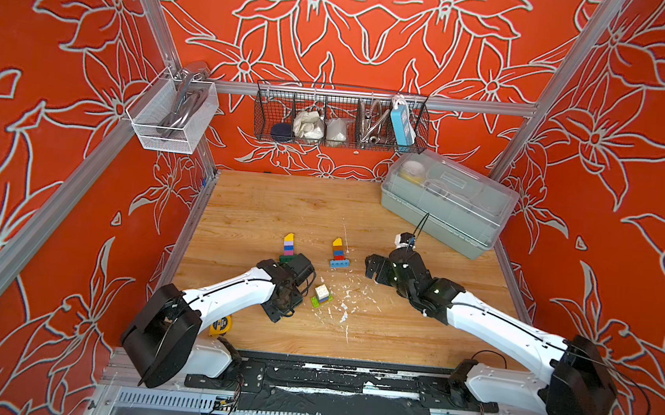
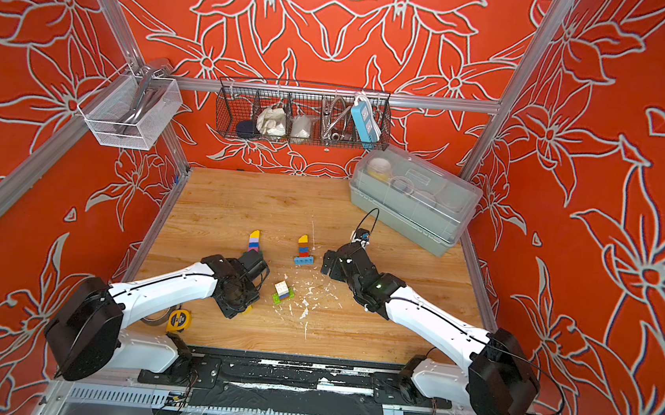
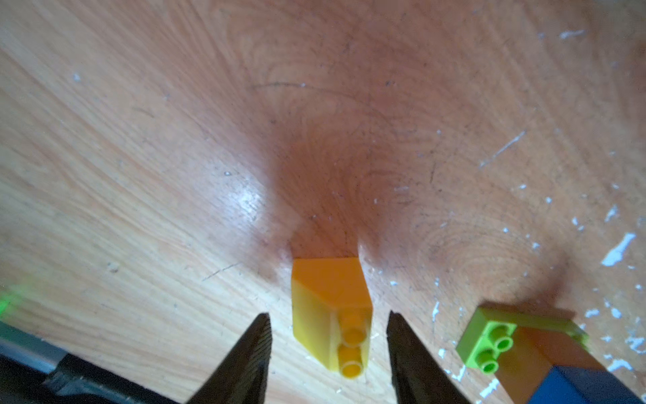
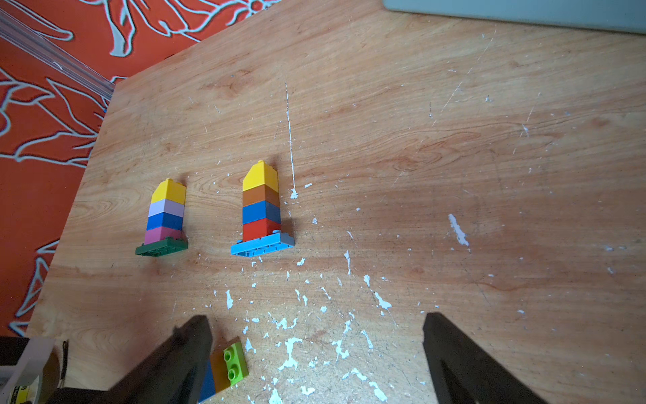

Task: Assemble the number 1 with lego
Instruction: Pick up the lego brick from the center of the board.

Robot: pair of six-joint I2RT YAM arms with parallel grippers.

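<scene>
A loose yellow lego brick [image 3: 328, 297] with a sloped end stands upright on the wooden table [image 3: 140, 175]. My left gripper [image 3: 328, 314] is open astride it, with a gap on each side. Just beside it lies a short lego stack [image 1: 322, 296] with a lime base [image 3: 489, 344], then brown, blue and white. Farther back, in both top views, are two stacks: yellow, lilac, blue, pink on dark green [image 1: 288, 246], and yellow, brown, blue, red on light blue [image 1: 337, 254]. My right gripper [image 4: 316, 316] hangs wide open over the table, holding nothing.
White flecks of debris [image 1: 349, 300] litter the table's middle. A yellow tape measure [image 1: 221, 326] lies at the front left under the left arm. A grey lidded box [image 1: 446, 204] stands at the back right. Two wire baskets [image 1: 340, 119] [image 1: 172, 116] hang on the frame.
</scene>
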